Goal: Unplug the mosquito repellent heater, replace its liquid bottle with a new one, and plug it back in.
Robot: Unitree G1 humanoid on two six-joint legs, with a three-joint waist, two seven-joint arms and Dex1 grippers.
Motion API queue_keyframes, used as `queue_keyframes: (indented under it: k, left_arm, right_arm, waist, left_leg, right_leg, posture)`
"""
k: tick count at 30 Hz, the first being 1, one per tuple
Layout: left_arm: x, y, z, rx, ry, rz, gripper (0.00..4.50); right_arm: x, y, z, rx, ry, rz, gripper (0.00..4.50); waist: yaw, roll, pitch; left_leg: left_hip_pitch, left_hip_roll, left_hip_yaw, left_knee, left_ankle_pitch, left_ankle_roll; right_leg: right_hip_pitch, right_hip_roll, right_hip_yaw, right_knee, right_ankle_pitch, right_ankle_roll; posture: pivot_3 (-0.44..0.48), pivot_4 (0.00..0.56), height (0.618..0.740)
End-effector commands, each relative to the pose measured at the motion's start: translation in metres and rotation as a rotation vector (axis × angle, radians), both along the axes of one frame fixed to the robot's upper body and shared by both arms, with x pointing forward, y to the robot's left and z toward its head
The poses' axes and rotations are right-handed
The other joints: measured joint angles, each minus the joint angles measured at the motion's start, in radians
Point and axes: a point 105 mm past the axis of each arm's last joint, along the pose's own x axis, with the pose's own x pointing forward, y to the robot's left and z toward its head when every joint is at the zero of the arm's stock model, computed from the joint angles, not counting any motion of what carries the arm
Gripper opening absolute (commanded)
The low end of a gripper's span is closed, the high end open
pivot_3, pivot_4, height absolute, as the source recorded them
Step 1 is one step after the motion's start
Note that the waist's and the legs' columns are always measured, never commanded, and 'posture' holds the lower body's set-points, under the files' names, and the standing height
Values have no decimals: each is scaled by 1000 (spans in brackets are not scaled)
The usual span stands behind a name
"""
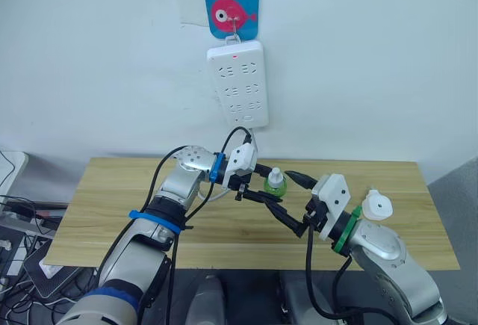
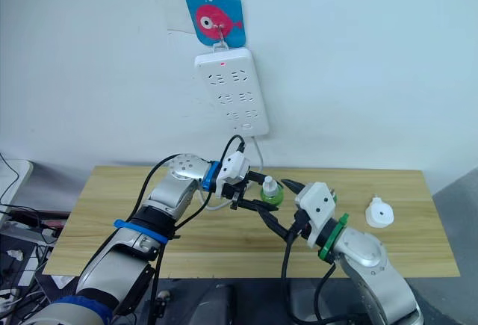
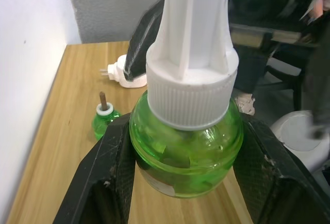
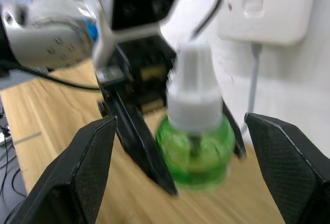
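A green liquid bottle (image 1: 275, 184) with a white cap is held above the table, and my left gripper (image 1: 267, 190) is shut on its round body (image 3: 183, 162). My right gripper (image 1: 288, 201) is open just to the right of it, and the bottle (image 4: 195, 147) stands ahead of the gap between its two fingers (image 4: 87, 167). The mosquito repellent heater (image 1: 379, 205) lies unplugged on the table at the right, also seen as a white unit (image 3: 124, 72) in the left wrist view. A second small green bottle (image 3: 104, 121) with a bare wick stands on the table near the wall.
A long white power strip (image 1: 237, 84) hangs on the wall from a blue fish hook (image 1: 231, 10), its cord dropping behind my left gripper. The wooden table (image 1: 112, 190) runs along the wall. Cables and boxes lie on the floor at the left.
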Motion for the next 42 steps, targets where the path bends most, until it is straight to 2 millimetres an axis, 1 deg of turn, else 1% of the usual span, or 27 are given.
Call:
queue_keyframes:
  k: [1, 3, 9, 12, 13, 15, 20, 25, 31, 32, 34, 39, 42]
  left_arm:
    - [-1, -1, 9, -29, -38, -9, 2261]
    - [-1, -1, 9, -27, -39, -8, 2261]
    - [-2, 0, 7, -24, -36, -11, 2261]
    - [-2, 0, 7, -23, -36, -14, 2261]
    - [-2, -1, 7, -22, -36, -16, 2261]
    - [-2, -1, 7, -20, -36, -17, 2261]
    - [-3, -2, 6, -19, -37, -21, 2261]
    - [-5, -3, 4, -18, -38, -27, 2261]
    - [-5, -2, 4, -17, -38, -27, 2261]
    - [-4, -1, 4, -17, -38, -26, 2261]
    - [-4, -2, 4, -18, -39, -24, 2261]
    - [-4, -2, 5, -20, -39, -23, 2261]
    - [-3, -2, 5, -22, -39, -23, 2261]
  right_arm:
    - [-2, 6, 18, 32, -33, 12, 4137]
    - [-1, 5, 18, 37, -27, 13, 4137]
    - [4, -8, -2, 3, 5, -16, 4137]
    - [6, -14, -6, 3, 3, -28, 4137]
    - [5, -15, -8, 2, 0, -24, 3784]
    - [4, -17, -9, -4, -8, -15, 3309]
    - [2, -15, -9, 12, -12, -2, 1509]
    - [1, -8, -7, 23, -14, 14, 16]
    - [-1, -5, -5, 13, -9, 22, 16]
    - [-1, -5, -4, 13, -9, 25, 178]
    - [-1, -5, -2, 24, -3, 39, 581]
    - [3, -3, 0, 25, -4, 42, 2141]
    - [4, 0, 3, 29, -8, 45, 3184]
  waist:
    - [1, 0, 0]
    - [1, 0, 0]
    - [2, 0, 0]
    - [1, 0, 0]
    - [1, 0, 0]
    - [1, 0, 0]
    - [1, 0, 0]
    - [1, 0, 0]
    - [1, 0, 0]
    - [1, 0, 0]
    - [1, 0, 0]
    - [1, 0, 0]
    - [1, 0, 0]
  left_leg:
    - [0, 0, 0, 0, 0, 0]
    - [0, 0, 0, 0, 0, 0]
    - [-1, 0, 0, 0, 0, 0]
    - [0, 0, 0, 0, 0, 0]
    - [0, 0, 0, 0, 0, 0]
    - [0, 0, 0, 0, 0, 0]
    - [0, 0, 0, 0, 0, 0]
    - [0, 0, 0, 0, 0, 0]
    - [0, 0, 0, 0, 0, 0]
    - [0, 0, 0, 0, 0, 0]
    - [0, 0, 0, 0, 0, 0]
    - [0, 0, 0, 0, 0, 0]
    - [0, 0, 0, 0, 0, 0]
  right_leg:
    - [0, 0, 0, 0, 0, 0]
    - [0, 0, 0, 0, 0, 0]
    - [0, 0, 0, -1, 0, 0]
    - [0, 0, 0, -1, 0, 0]
    - [0, 0, 0, 0, 0, 0]
    - [0, 0, 0, 0, 0, 0]
    - [0, 0, 0, 0, 0, 0]
    - [0, 0, 0, 0, 0, 0]
    - [0, 0, 0, 0, 0, 0]
    - [0, 0, 0, 0, 0, 0]
    - [0, 0, 0, 0, 0, 0]
    - [0, 0, 0, 0, 0, 0]
    - [0, 0, 0, 0, 0, 0]
  posture:
    - [-56, 195, 740]
    - [-55, 196, 740]
    - [-55, 197, 740]
    - [-57, 199, 740]
    - [-59, 200, 740]
    - [-59, 200, 740]
    - [-60, 203, 740]
    - [-61, 204, 740]
    - [-58, 207, 740]
    - [-58, 207, 740]
    - [-57, 206, 740]
    - [-57, 206, 740]
    - [-57, 206, 740]
